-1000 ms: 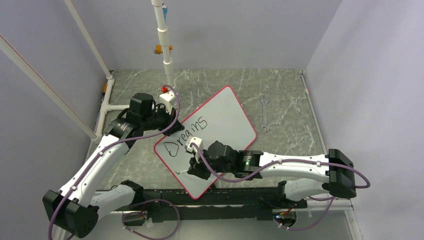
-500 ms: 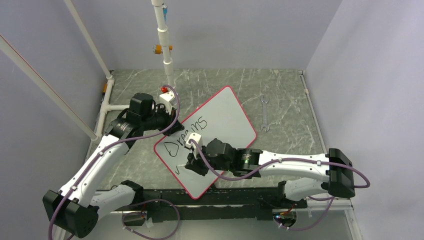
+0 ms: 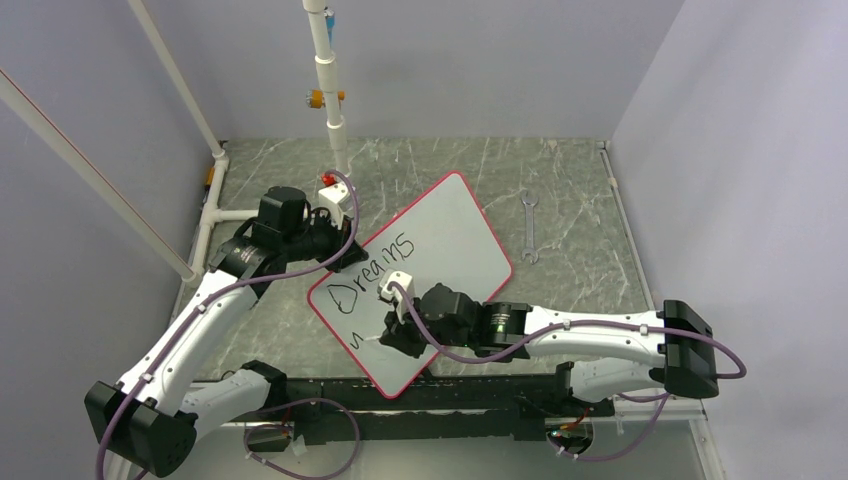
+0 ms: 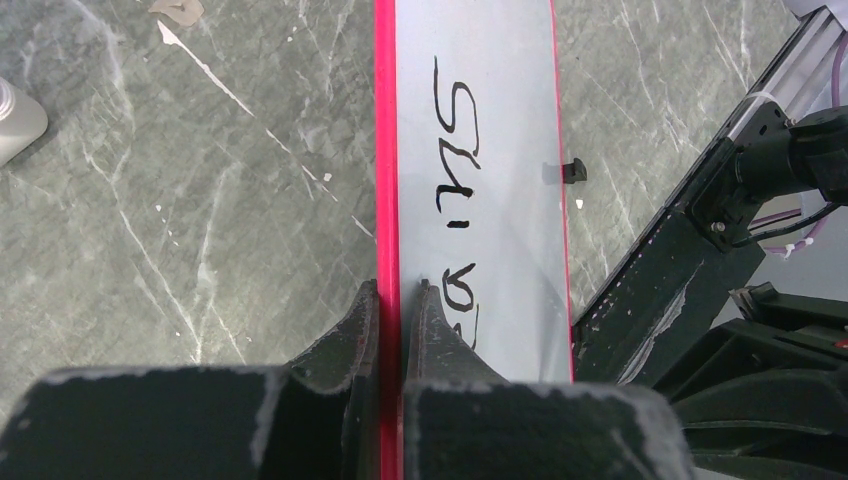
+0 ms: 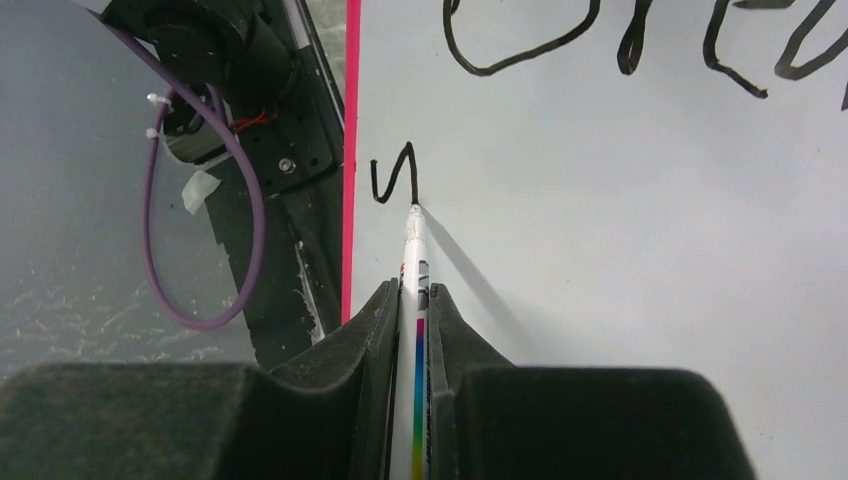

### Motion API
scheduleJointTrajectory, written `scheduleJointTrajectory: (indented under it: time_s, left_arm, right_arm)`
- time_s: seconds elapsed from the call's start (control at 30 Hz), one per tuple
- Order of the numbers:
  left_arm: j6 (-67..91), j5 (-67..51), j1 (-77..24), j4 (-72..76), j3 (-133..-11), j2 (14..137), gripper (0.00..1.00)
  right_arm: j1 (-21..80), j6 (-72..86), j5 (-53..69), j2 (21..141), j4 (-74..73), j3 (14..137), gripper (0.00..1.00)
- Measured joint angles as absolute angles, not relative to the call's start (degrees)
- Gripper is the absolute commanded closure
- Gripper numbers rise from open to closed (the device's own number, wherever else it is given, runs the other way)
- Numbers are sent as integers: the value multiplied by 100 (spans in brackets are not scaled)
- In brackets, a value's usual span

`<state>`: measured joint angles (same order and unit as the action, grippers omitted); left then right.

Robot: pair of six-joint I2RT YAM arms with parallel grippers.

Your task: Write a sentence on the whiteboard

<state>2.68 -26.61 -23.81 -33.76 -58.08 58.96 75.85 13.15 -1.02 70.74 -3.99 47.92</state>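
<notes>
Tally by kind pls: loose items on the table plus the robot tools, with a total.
Large white rectangular whiteboard with thin red rim: 1
Slim white marker pen with rainbow stripe: 1
Silver metal open-ended wrench: 1
Black two-finger tools: 2 (left tool shut on the whiteboard's rim, right tool shut on the marker pen)
Total: 5

White arms (image 3: 195, 325) with black joints are carrying purple cables (image 5: 147, 215). The left end effector (image 4: 400, 295) and right end effector (image 5: 412, 295) are looking black and scuffed.
</notes>
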Motion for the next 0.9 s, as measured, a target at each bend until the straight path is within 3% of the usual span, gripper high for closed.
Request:
scheduleJointTrajectory:
  time_s: [0.9]
  left_arm:
    - [303,-2652,-2381,-3382,-5808,5896,100]
  right_arm:
    - [7592,1354,-840,7137,-847,5439,100]
